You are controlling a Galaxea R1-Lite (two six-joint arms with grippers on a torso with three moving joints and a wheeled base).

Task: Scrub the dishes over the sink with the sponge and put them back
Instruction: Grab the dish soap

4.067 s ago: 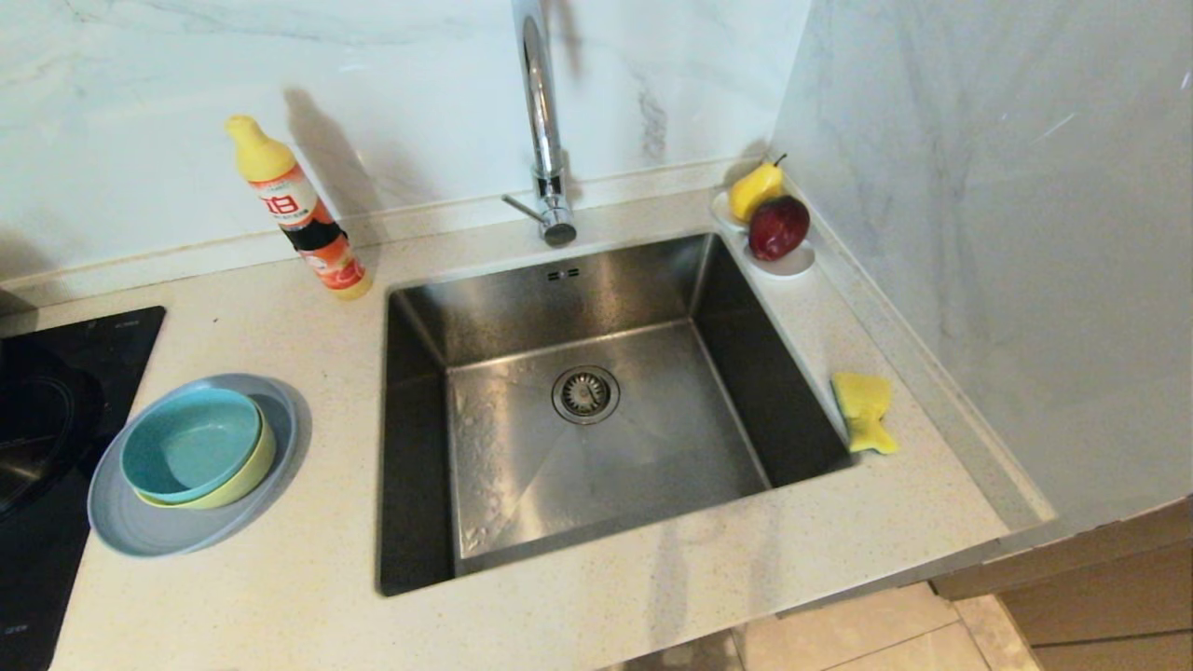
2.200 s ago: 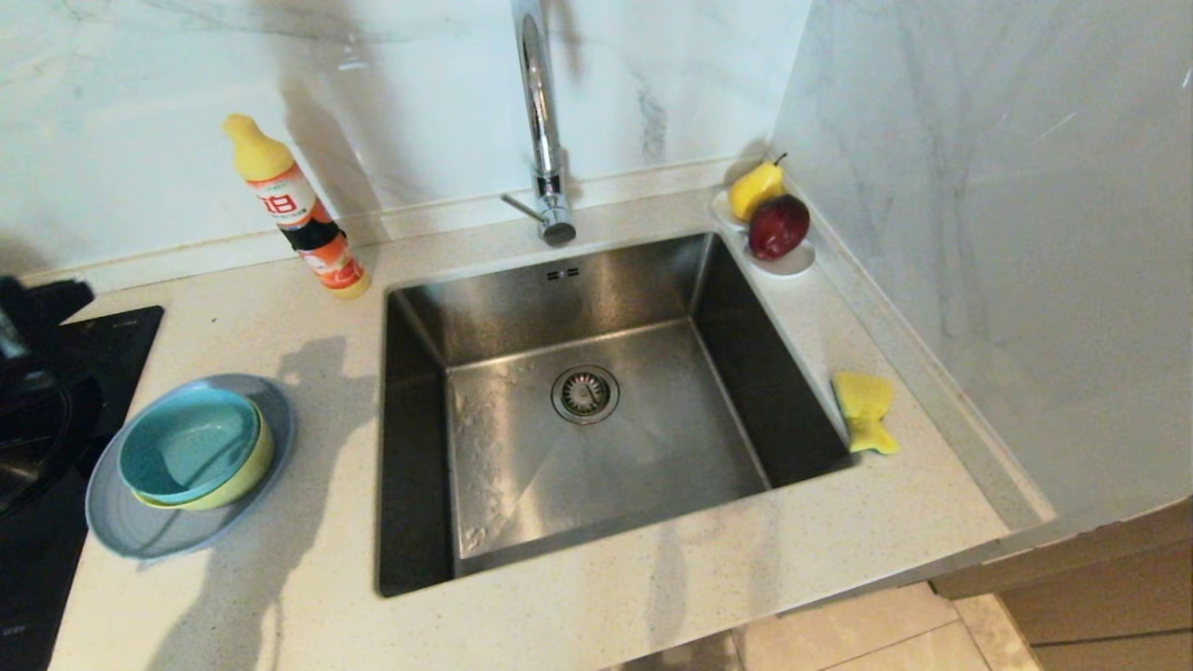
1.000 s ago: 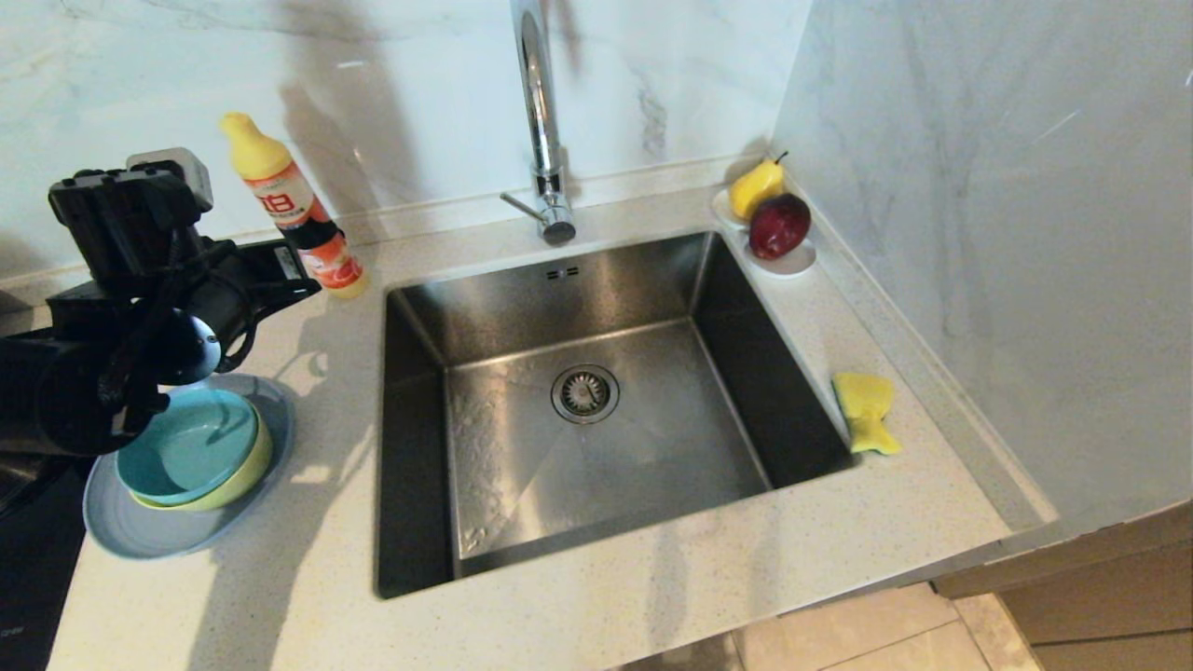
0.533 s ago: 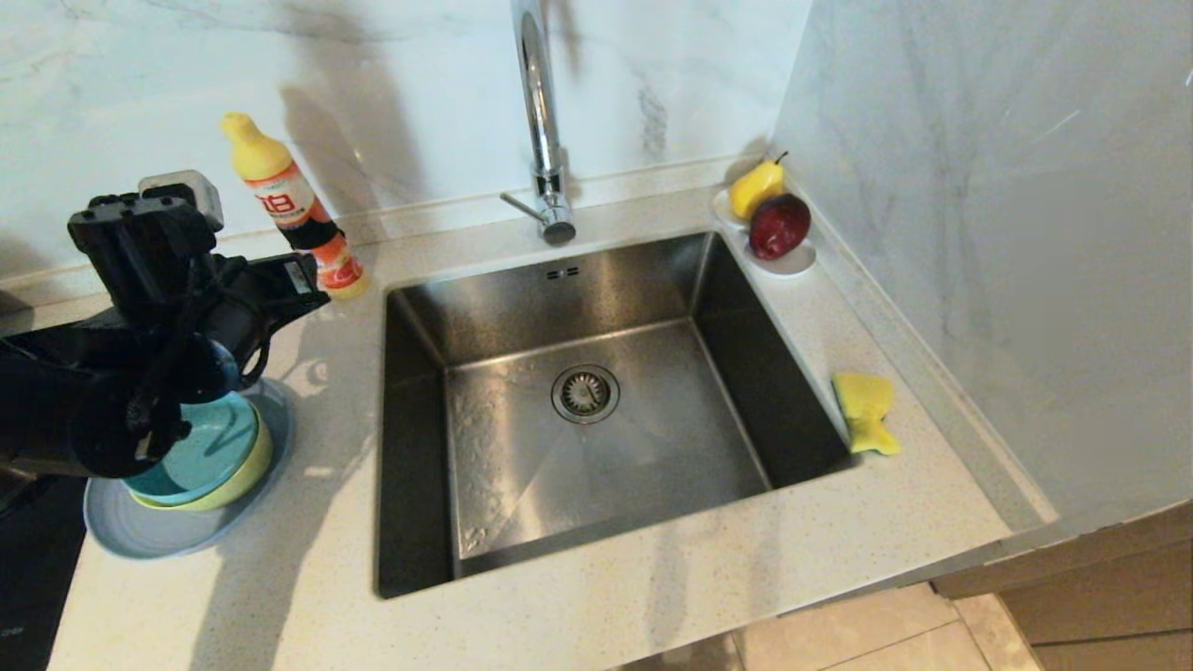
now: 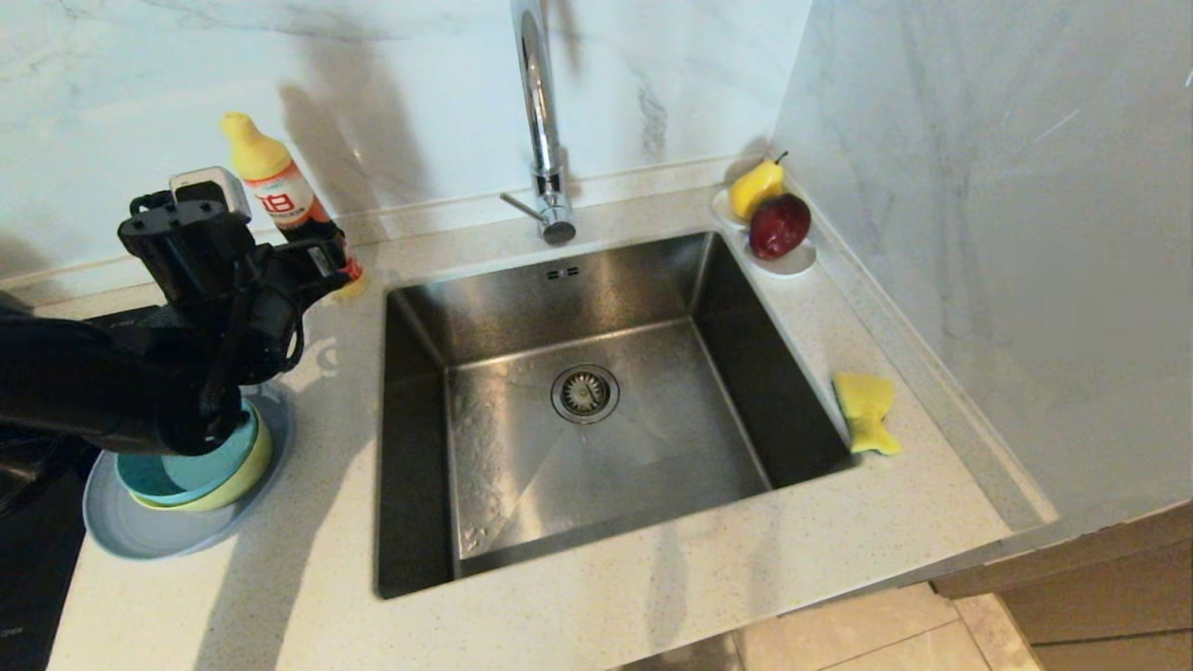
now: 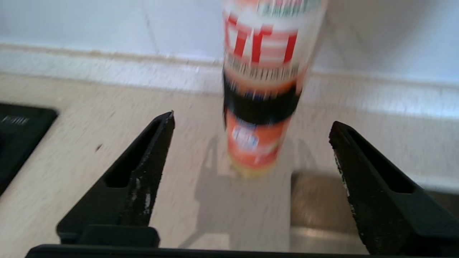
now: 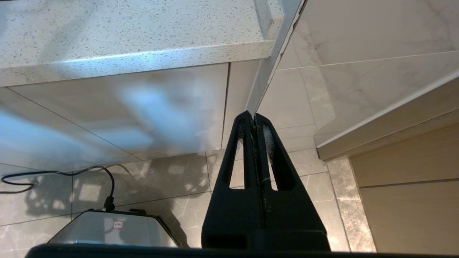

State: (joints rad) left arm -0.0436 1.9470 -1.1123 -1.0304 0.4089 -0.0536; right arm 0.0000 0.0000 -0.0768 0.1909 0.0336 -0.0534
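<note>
Dishes (image 5: 191, 466) stacked on desk (image 5: 578, 615) left of sink (image 5: 596, 410): teal bowl in yellow-green bowl on plate, now partly hidden under left arm. Arm absent four seconds back, since swung in over stack toward bottle (image 6: 263, 89). Left end effector (image 6: 251, 143) spread wide, empty, touching nothing. Sponge (image 5: 865, 410) untouched right of sink. Right end effector (image 7: 255, 125) closed, parked below desk. Scrubbing not started.
</note>
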